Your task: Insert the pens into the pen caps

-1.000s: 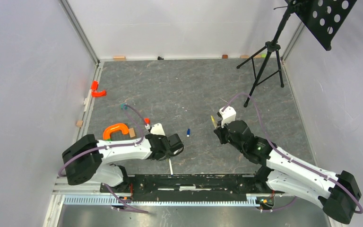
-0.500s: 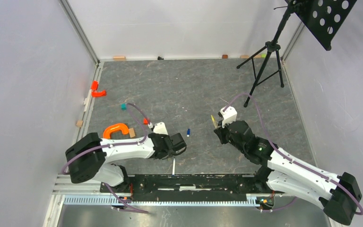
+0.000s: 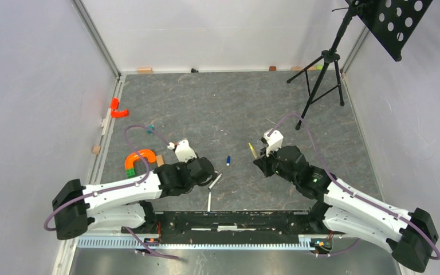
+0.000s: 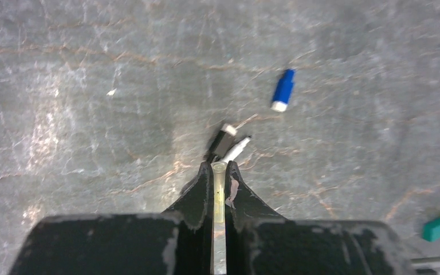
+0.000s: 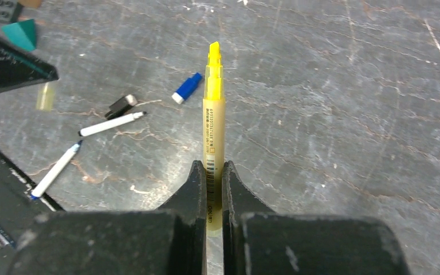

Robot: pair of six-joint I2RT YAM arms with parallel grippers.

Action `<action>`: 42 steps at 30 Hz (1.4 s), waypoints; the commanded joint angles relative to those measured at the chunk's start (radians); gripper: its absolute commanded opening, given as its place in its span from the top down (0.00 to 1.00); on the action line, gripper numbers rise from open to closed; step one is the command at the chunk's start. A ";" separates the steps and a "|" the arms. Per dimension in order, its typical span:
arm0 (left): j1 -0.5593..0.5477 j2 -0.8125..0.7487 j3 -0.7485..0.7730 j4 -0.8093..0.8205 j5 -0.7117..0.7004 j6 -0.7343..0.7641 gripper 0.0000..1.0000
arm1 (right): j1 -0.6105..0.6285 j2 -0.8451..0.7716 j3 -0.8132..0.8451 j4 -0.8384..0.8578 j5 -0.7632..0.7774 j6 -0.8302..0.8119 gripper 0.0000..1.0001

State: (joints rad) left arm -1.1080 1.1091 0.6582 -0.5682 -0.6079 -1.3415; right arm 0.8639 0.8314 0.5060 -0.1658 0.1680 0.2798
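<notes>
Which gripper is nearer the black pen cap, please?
Left. The left gripper, shut on a translucent tube, sits just left of the black pen cap; the right gripper, holding the yellow pen, is farther off.

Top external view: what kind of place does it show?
Probably a robot test cell: plain white walls fence a grey table, two robot arms are bolted at its near edge, and a tripod stands behind.

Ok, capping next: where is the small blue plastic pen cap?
Top view: the blue cap lies right of the left gripper, just beyond the black cap and thin white pen.
</notes>
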 commanded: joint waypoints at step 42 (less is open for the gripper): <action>0.243 -0.239 -0.289 0.918 0.228 0.213 0.98 | 0.066 0.320 -0.063 0.665 -0.528 0.416 1.00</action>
State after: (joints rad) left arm -0.8700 0.8810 0.3782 0.2890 -0.3817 -1.0950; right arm 0.9257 1.1378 0.3954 0.4416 -0.3622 0.6888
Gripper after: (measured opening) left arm 0.059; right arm 0.058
